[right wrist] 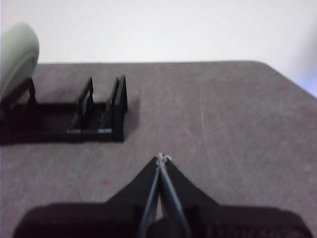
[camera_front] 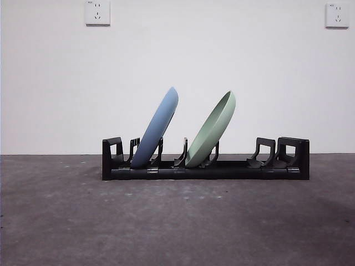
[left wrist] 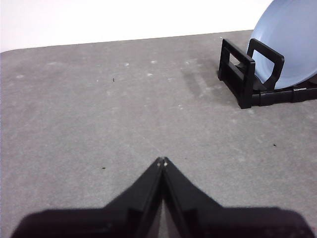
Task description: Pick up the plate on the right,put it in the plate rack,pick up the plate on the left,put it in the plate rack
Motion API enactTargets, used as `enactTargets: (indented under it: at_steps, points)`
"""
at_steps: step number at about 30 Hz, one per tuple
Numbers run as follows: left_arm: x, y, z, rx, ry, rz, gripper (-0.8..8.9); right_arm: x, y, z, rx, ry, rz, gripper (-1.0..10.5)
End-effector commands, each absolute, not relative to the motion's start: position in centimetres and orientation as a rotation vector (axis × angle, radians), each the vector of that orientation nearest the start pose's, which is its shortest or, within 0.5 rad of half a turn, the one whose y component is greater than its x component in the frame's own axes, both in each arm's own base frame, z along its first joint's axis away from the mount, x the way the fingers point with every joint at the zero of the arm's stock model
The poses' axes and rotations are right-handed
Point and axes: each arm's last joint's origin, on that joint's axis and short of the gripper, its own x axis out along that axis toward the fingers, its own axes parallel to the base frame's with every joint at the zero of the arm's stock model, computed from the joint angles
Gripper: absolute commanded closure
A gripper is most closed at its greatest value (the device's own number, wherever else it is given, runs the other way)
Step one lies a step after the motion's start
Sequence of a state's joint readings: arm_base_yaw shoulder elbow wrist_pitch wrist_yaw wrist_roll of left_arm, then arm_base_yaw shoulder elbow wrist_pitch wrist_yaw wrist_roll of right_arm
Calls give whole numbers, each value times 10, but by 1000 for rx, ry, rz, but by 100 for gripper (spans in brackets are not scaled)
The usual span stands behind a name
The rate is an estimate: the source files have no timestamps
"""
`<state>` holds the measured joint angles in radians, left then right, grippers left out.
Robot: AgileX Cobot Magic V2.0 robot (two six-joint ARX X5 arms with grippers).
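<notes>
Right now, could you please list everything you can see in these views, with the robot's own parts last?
plate rack: one, black, standing across the middle of the table, with upright dividers and blocky ends.
blue plate: one, light blue, leaning in a slot near the rack's left end in the front view.
green plate: one, pale green, leaning in a slot near the rack's middle, apart from the blue plate.
table: one, dark grey, under everything.
wall sockets: two, white, high on the white wall, one towards each top corner of the front view.
left gripper: one, black, jaws shut, empty, above bare table off the rack's blue-plate end.
right gripper: one, black, jaws shut, empty, off the rack's other end.
</notes>
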<state>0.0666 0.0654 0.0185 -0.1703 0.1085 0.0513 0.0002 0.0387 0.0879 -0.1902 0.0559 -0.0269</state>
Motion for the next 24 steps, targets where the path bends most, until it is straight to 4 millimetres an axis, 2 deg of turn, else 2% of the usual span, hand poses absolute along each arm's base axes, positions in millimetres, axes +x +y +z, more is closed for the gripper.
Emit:
enactTargets:
  at_steps: [1,4,24]
  points:
    - [99,4,146,25,219,-46,817,95,-2,159,-34,154,-58,946]
    - [99,4,146,25,219,-46,817,96,-2,150,-36,176,-58,946]
    - [99,4,145,25,225,-46,817,96,-2,150,-31,176,-50,946]
